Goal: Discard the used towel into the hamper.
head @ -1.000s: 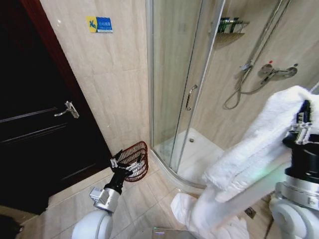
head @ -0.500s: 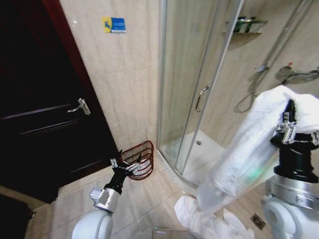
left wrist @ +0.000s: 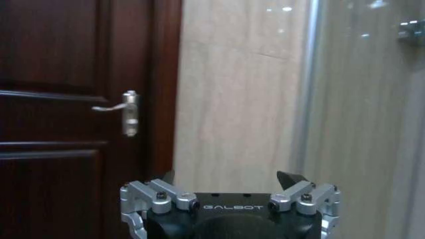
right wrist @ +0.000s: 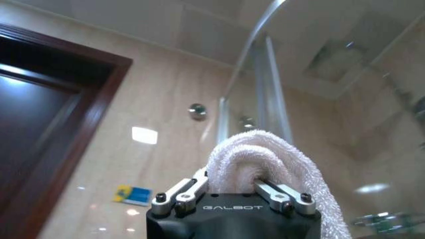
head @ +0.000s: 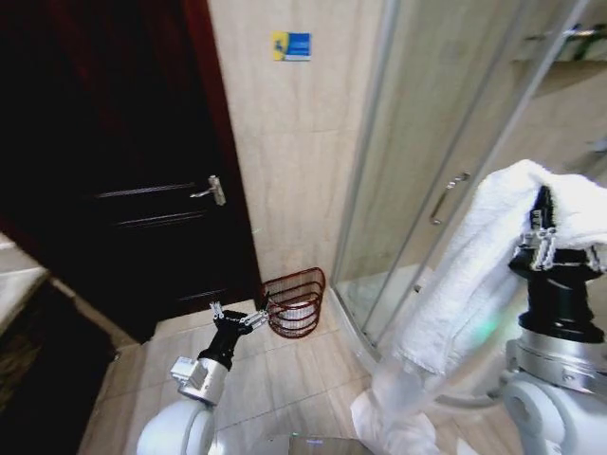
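The towel (head: 474,275) is hanging white from the right gripper (head: 542,248), whose fingers are clamping its fold. The hamper (head: 295,301) is standing on the floor against the wall, between the door (head: 114,171) and the shower glass (head: 446,142). The left gripper (head: 235,318), fingers spread, is hovering beside the hamper. "GALBOT" is showing on both grippers.

Dark wooden door (head: 142,161) with lever handle (head: 210,191), beige tiled wall (head: 303,142), glass shower enclosure (head: 446,161), tiled floor (head: 285,389).
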You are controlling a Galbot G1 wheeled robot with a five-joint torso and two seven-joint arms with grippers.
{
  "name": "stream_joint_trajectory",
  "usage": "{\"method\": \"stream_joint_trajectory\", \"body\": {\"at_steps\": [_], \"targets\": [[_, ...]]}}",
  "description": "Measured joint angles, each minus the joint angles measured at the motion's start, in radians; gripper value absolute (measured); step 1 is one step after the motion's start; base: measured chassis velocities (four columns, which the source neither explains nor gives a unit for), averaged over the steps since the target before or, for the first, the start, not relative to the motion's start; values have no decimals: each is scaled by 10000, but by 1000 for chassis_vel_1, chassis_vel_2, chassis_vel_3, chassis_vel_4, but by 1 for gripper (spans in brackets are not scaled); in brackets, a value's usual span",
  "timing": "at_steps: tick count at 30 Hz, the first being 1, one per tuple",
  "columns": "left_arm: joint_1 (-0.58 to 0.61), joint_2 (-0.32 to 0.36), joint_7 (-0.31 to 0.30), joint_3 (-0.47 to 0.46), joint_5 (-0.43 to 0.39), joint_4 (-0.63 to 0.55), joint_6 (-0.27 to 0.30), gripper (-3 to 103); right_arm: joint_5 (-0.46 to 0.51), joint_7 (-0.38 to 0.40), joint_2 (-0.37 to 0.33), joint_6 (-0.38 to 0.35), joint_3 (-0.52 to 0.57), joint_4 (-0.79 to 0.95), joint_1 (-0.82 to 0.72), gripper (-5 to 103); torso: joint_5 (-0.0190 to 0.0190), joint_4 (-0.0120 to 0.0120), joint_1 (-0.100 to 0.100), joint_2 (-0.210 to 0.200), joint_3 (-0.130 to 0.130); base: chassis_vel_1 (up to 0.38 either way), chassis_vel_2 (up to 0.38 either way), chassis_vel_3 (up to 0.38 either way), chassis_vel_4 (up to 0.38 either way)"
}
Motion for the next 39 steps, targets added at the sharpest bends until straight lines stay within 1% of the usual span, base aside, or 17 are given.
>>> {"method": "stream_joint_trajectory", "body": {"at_steps": [2, 8, 12, 16, 19, 21, 23, 24, 26, 28, 29, 32, 33, 36, 39], "targets": [[0, 0, 0, 0, 0, 0, 0, 100, -83, -3, -35, -157, -48, 0, 24, 12, -3, 0, -22, -49, -29, 131, 118, 135, 132], [0, 0, 0, 0, 0, 0, 0, 100, -138, 5, -174, -315, -243, 0, 135, 12, -2, 2, -56, -124, -68, 139, 125, 124, 120], [0, 0, 0, 0, 0, 0, 0, 100, -142, 125, -299, -655, -556, 0, 392, 12, -3, 4, -67, -153, -84, 86, 87, 84, 85], [0, 0, -1, 0, 0, 0, 0, 100, -141, 228, -413, -829, -709, 0, 530, 12, 0, -2, -69, -155, -87, 0, 0, 0, 0], [0, 1, 0, 1, 0, 0, 0, 100, -92, 258, -687, -932, -976, 0, 781, 12, 1, -5, -69, -155, -87, 0, 0, 0, 0], [0, 0, 0, 0, 0, 0, 0, 100, -74, 264, -802, -953, -1041, 0, 877, 12, 1, -1, -69, -155, -87, 0, 0, 0, 0], [0, 0, 0, 0, 0, 0, 0, 100, 53, 270, -1211, -1008, -1168, 1, 1097, 12, -2, 0, -69, -152, -86, 0, 0, 0, 0], [0, 0, 0, 0, 0, 0, 0, 100, 53, 270, -1211, -1008, -1168, 1, 1097, 12, -2, 0, -69, -152, -86, 0, 0, 0, 0], [0, 0, 0, 1, 0, 0, 0, 100, 267, 280, -1516, -1087, -1164, 1, 1287, 12, 0, 0, -68, -148, -84, 0, 0, 0, 0], [0, 0, 0, 0, 0, 0, 0, 100, 720, 336, -1866, -1226, -898, 1, 1513, 12, 0, 0, -67, -145, -82, 0, 0, 0, 0], [0, 0, 0, 0, 0, 0, 0, 100, 720, 336, -1866, -1226, -898, 1, 1513, 12, 0, 0, -67, -145, -82, 0, 0, 0, 0], [1, 0, 0, 0, 0, 0, 0, 100, 1477, 472, -2459, -1459, -459, 4, 1949, 12, -2, -1, -66, -139, -80, -54, 62, 43, -58], [1, 0, 0, 0, 0, 0, 0, 100, 1477, 472, -2459, -1459, -459, 4, 1949, 12, -2, -1, -66, -139, -80, -64, 83, 54, -61], [0, 0, 0, 0, 0, 0, 0, 100, 1892, 494, -2877, -1545, -278, 5, 2357, 12, -2, 1, -60, -138, -77, -90, 93, 105, -89], [0, 0, 0, 0, 0, 0, 0, 100, 2052, 513, -2933, -1632, -292, 6, 2548, 12, -1, 1, -61, -135, -77, -115, 107, 133, -115]]}}
